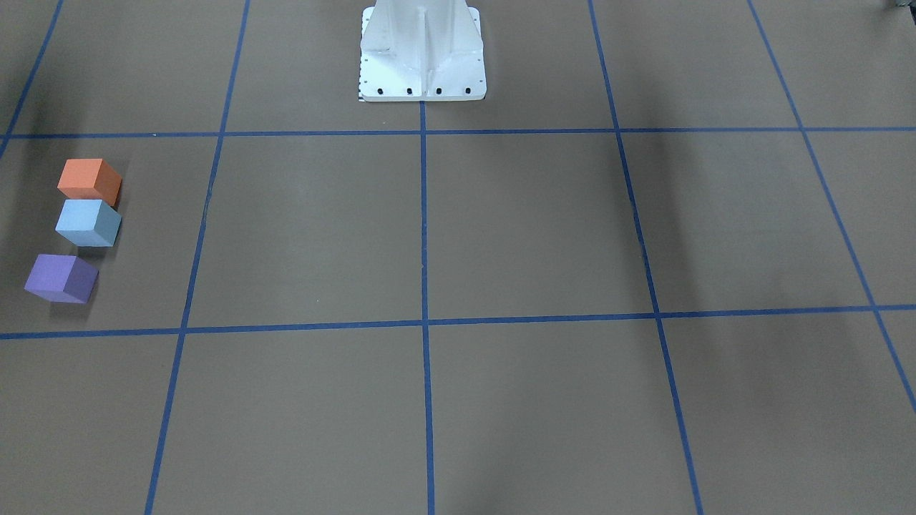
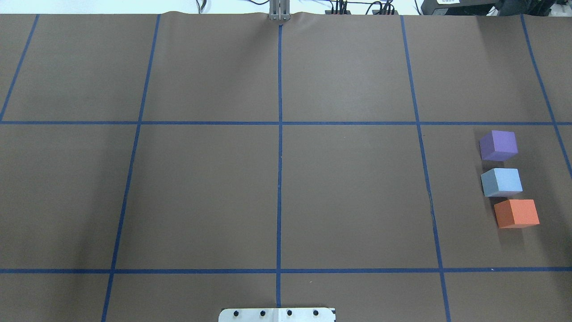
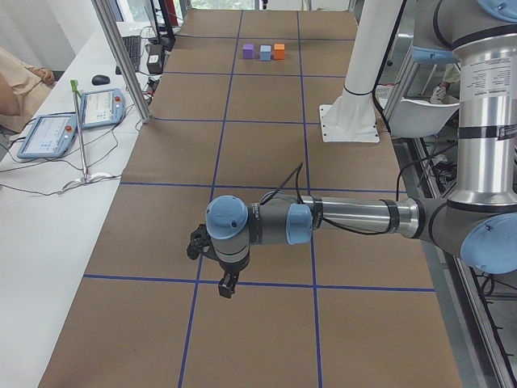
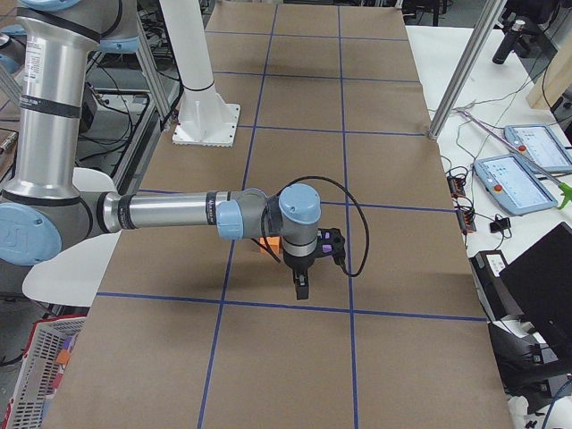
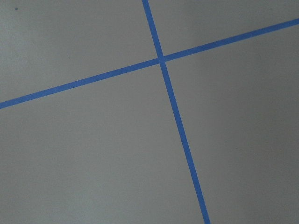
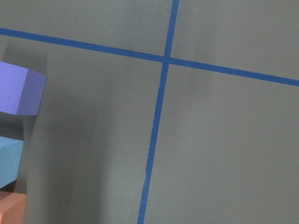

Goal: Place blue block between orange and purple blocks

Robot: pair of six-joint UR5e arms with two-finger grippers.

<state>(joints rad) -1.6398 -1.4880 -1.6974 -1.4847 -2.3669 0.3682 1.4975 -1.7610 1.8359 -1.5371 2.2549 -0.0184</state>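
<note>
Three blocks stand in a row at the table's right end: the orange block (image 2: 516, 213), the light blue block (image 2: 501, 182) and the purple block (image 2: 498, 145). The blue one is in the middle, close to the orange and a small gap from the purple. They also show in the front view: orange (image 1: 89, 179), blue (image 1: 88, 222), purple (image 1: 61, 278). The right wrist view catches their edges, with the purple block (image 6: 21, 91) uppermost. My left gripper (image 3: 224, 287) and right gripper (image 4: 302, 290) show only in side views, low over the table; I cannot tell if they are open or shut.
The white robot base (image 1: 422, 57) stands at the table's near middle. Blue tape lines (image 2: 279, 179) divide the brown table into squares. A side bench holds tablets (image 3: 48, 133) and a thin pole stand (image 3: 81, 129).
</note>
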